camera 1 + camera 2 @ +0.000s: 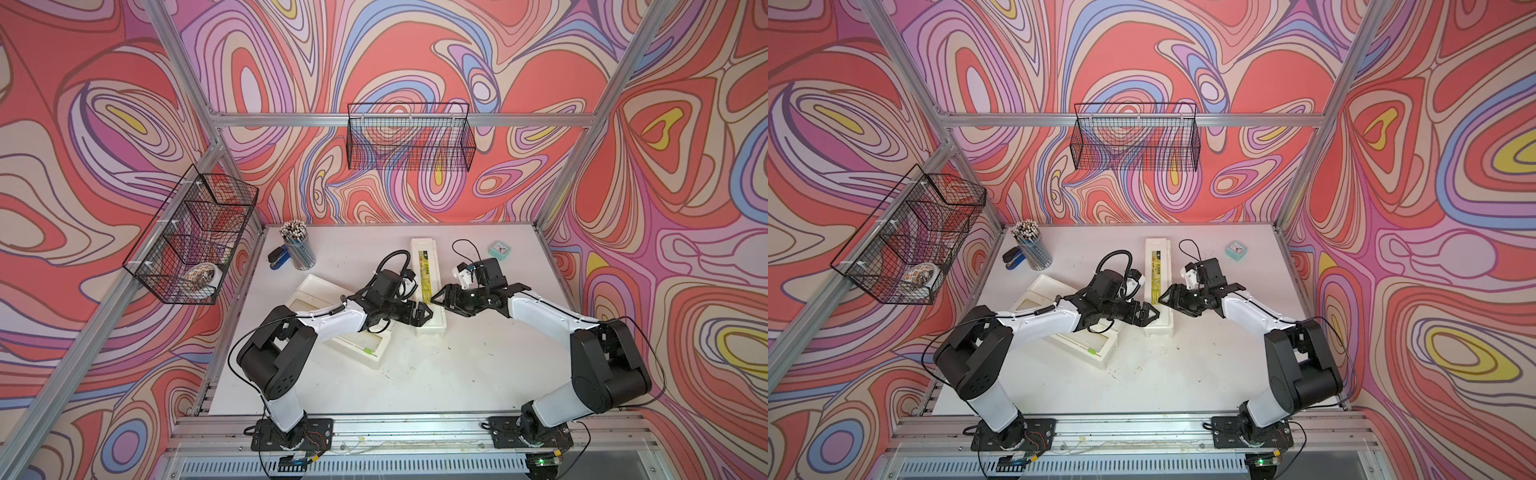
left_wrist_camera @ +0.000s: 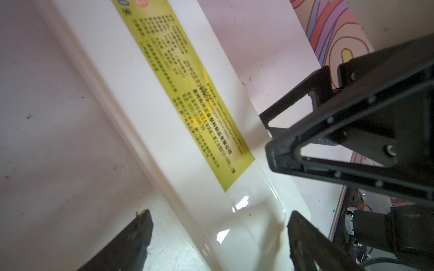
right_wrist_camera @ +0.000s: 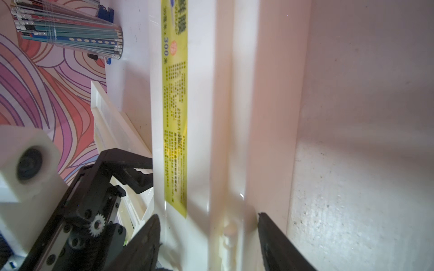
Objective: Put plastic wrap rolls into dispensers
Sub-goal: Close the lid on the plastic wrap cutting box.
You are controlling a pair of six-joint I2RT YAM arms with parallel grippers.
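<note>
Cream-white yellow-labelled plastic dispenser box (image 1: pixel 422 257), 6 o'clock end: left fingers (image 2: pixel 131 241) wide, empty; right fingers (image 3: pixel 274 241) half-open astride it, grip unclear; likely prising lid.

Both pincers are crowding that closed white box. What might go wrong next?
The left pincer and right pincer nearly meet at one end of the closed dispenser, so they might collide. Handled only at that end, it may swivel. The left arm hangs over the open dispenser and could nudge it.

Left hand (image 2: pixel 219 218), spread wide, straddles the yellow-labelled dispenser (image 2: pixel 145 101).
</note>
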